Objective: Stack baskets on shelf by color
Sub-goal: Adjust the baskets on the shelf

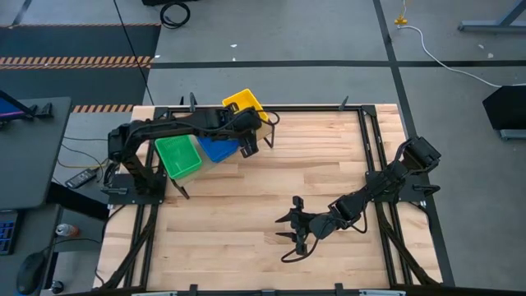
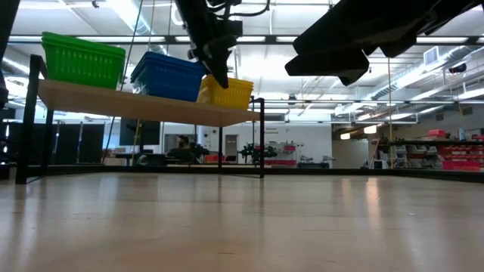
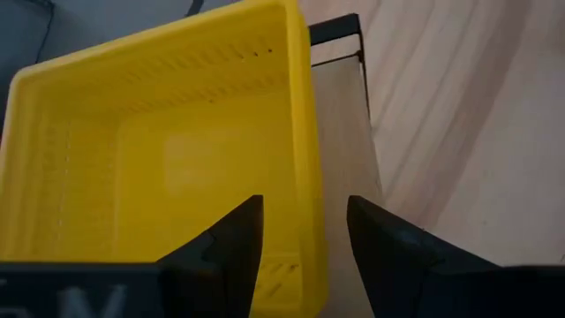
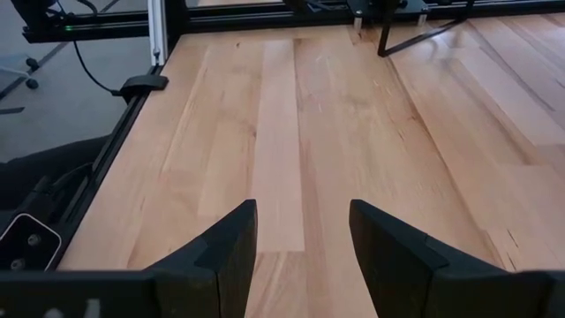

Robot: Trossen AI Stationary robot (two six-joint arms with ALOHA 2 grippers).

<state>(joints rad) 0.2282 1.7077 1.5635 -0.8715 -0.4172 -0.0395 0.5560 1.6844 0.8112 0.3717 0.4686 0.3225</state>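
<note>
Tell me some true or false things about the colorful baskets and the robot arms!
1. The yellow basket sits on the shelf. True.
2. The green basket sits between the other two. False: the blue basket is in the middle.
3. The left gripper is open, its fingers either side of the yellow basket's wall. True.
4. The right gripper holds a basket. False: it is open and empty over the bare wooden table.

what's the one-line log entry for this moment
left gripper: open, straddling yellow basket wall on shelf | right gripper: open, idle over table
</note>
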